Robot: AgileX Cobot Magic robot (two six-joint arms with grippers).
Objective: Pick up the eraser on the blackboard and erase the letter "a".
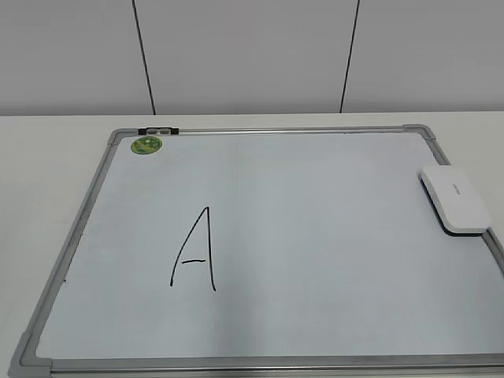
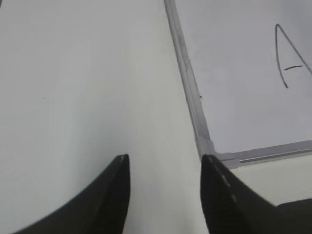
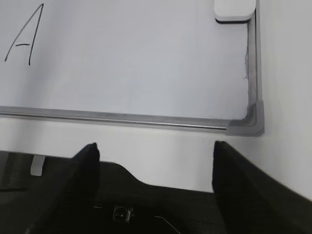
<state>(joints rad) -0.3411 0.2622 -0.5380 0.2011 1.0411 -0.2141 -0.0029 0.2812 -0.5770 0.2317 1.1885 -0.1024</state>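
Grippers (image 2: 165,168) (image 3: 156,155) only in wrist views; ext. shows sticker (image 1: 146,145).

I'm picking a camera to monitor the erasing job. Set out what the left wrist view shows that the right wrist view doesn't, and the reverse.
Only the left wrist view: the left tool, open over bare table, beside the blackboard's near left corner.

Only the right wrist view: the right tool, open, the eraser lying against the right frame edge, and the near right corner.

Both: the blackboard with the capital "A" on it. Neither shows a small "a".
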